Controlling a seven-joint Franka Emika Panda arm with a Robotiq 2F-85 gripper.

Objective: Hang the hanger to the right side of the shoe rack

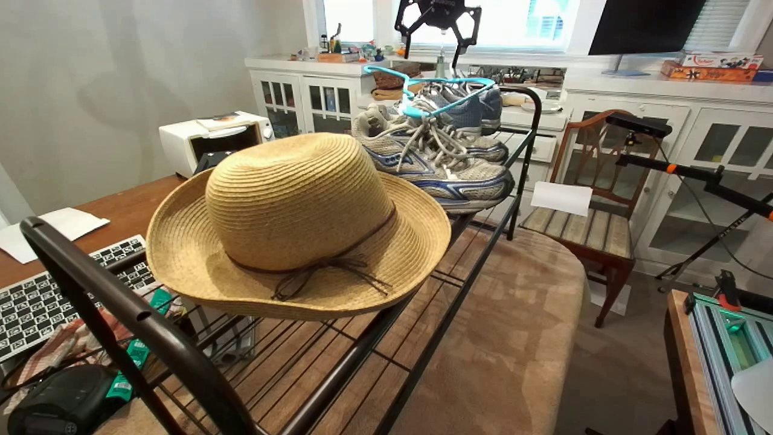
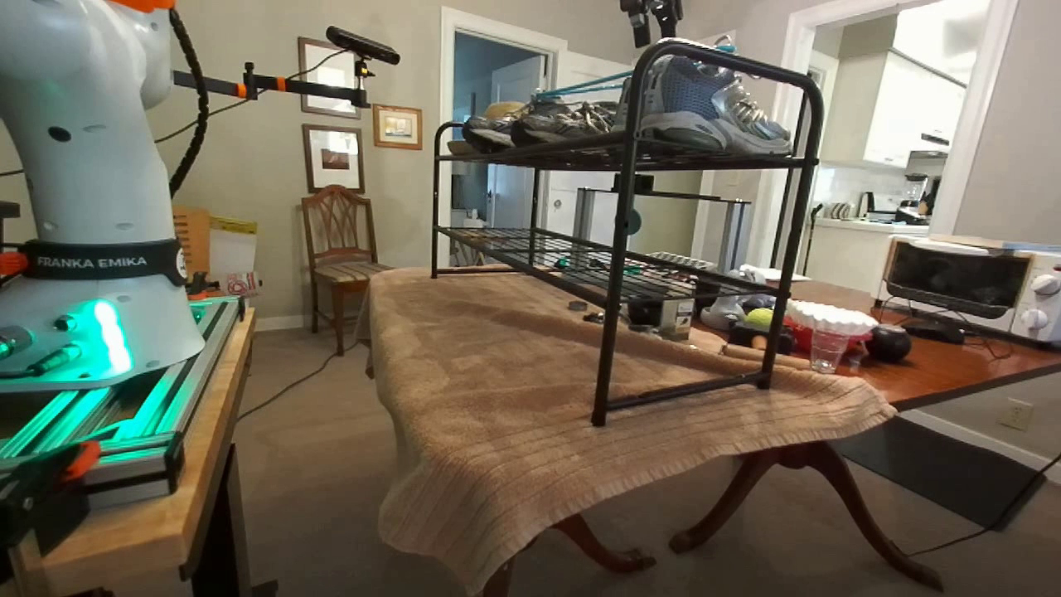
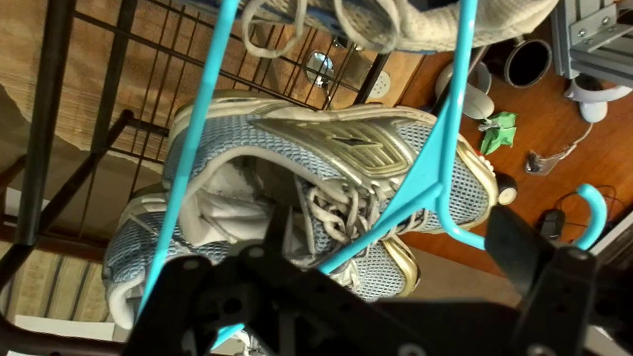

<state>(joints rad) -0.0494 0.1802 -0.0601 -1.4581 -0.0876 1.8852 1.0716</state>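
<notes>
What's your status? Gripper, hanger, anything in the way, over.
Gripper open above the hanger, nothing held. Hanger lying on the sneakers atop the shoe rack, not hung. Sneakers underneath could crowd the grasp.

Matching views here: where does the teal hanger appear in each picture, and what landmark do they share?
In an exterior view: the hanger is high, just right of centre.
In an exterior view: the hanger is near the top, just right of centre, nearly edge-on.
Wrist view: the hanger spans most of the height, hook near the right edge.
Shared landmark: the blue mesh sneakers.
</notes>
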